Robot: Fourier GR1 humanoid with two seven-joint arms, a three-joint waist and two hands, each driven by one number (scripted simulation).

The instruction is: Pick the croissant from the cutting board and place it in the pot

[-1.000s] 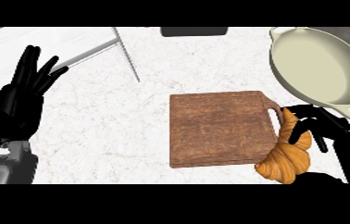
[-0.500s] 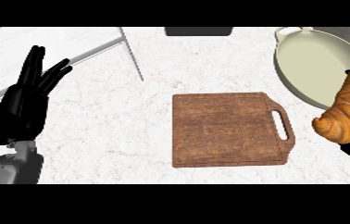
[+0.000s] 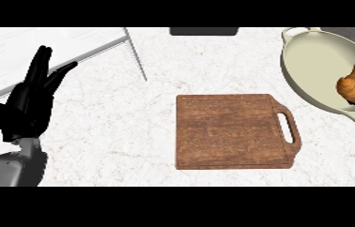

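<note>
The wooden cutting board lies bare in the middle of the counter, its handle slot facing right. A cream pot stands at the right edge, partly cut off by the view. The golden croissant shows only in part at the far right edge, over the pot's inside; whether it rests in the pot or hangs above it cannot be told. My right hand is out of view. My left hand rests open at the left edge, fingers up.
A sink's metal edge runs across the upper left. A dark object sits at the back edge of the white marble counter.
The croissant has gone from beside the board's right side up and right to over the pot. My right hand has left the view. The view has shifted a little.
</note>
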